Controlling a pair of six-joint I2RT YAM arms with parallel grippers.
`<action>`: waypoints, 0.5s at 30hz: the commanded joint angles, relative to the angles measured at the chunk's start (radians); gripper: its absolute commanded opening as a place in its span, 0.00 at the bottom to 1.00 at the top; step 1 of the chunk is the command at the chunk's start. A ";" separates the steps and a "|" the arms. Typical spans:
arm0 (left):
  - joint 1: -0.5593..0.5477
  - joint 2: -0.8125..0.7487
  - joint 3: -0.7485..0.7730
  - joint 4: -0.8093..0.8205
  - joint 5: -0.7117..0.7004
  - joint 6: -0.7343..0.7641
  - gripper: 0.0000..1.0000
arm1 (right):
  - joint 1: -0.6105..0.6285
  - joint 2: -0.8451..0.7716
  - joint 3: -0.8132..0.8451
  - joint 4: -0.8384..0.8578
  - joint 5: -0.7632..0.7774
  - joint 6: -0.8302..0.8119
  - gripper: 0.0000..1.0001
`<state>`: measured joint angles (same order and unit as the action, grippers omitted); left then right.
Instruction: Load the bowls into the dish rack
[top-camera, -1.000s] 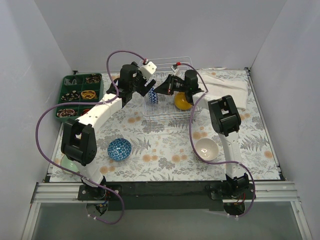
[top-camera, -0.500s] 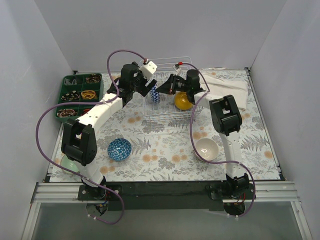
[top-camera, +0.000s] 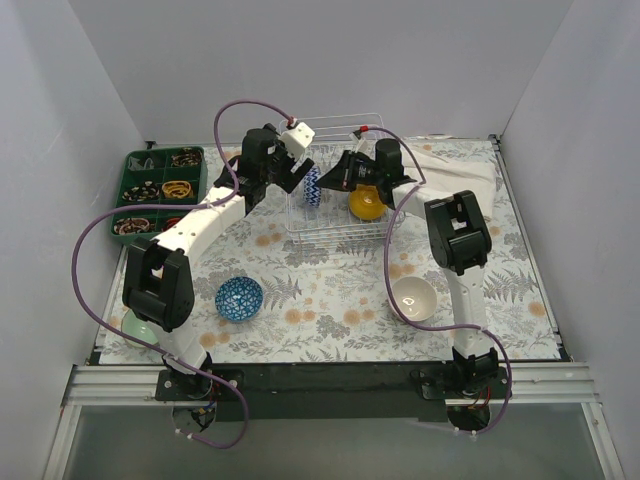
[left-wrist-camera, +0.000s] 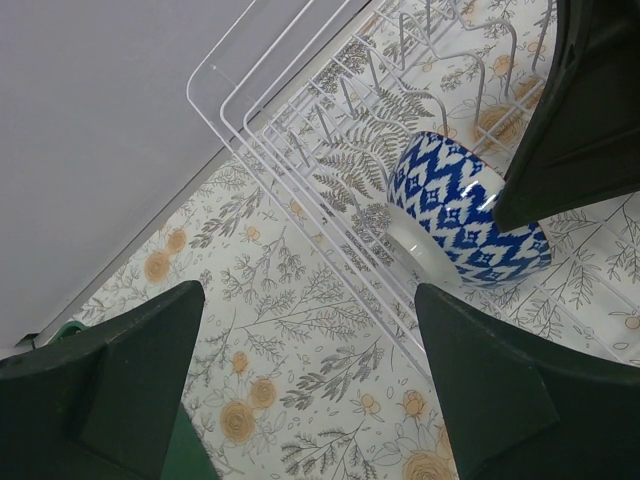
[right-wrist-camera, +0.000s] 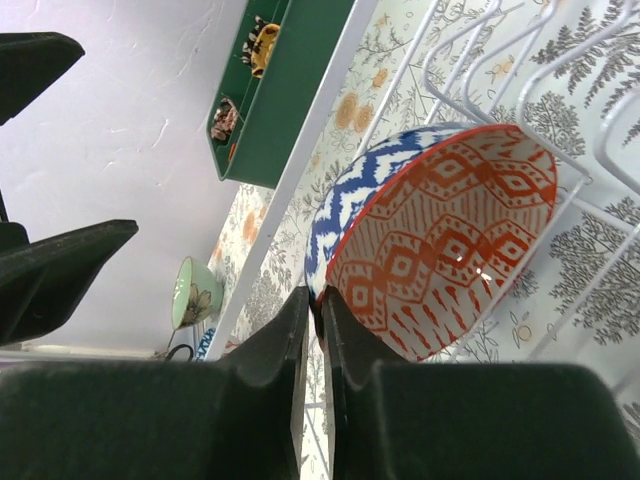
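A bowl, blue-patterned outside and red-patterned inside (top-camera: 312, 187), stands on edge in the white wire dish rack (top-camera: 340, 230). My right gripper (top-camera: 332, 180) is shut on its rim; in the right wrist view the gripper (right-wrist-camera: 318, 300) pinches the rim of the bowl (right-wrist-camera: 440, 240). My left gripper (top-camera: 293, 176) is open and empty, just left of the bowl (left-wrist-camera: 465, 215), over the rack's left side (left-wrist-camera: 300, 130). An orange-yellow bowl (top-camera: 365, 203) sits in the rack. A blue-patterned bowl (top-camera: 239, 297), a white bowl (top-camera: 413, 297) and a pale green bowl (top-camera: 140, 325) lie on the table.
A dark green compartment tray (top-camera: 160, 190) holding small items stands at the far left. A white folded cloth (top-camera: 455, 175) lies right of the rack. The pale green bowl is partly hidden behind the left arm. Purple cables loop over both arms.
The right gripper and the bowl have shifted slightly right in the rack. The left gripper has barely moved.
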<state>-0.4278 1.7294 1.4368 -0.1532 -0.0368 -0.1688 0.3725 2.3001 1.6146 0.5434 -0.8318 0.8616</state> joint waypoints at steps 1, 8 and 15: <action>-0.006 -0.044 -0.016 0.035 0.006 -0.011 0.88 | -0.021 -0.059 -0.019 -0.056 0.023 -0.068 0.17; -0.012 -0.050 -0.022 0.057 0.009 -0.011 0.89 | -0.038 -0.108 -0.012 -0.178 0.052 -0.188 0.24; -0.019 -0.056 -0.053 0.099 0.006 -0.012 0.90 | -0.060 -0.168 0.019 -0.330 0.123 -0.292 0.36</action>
<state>-0.4374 1.7279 1.4036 -0.0967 -0.0364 -0.1761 0.3279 2.2189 1.6062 0.3244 -0.7658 0.6804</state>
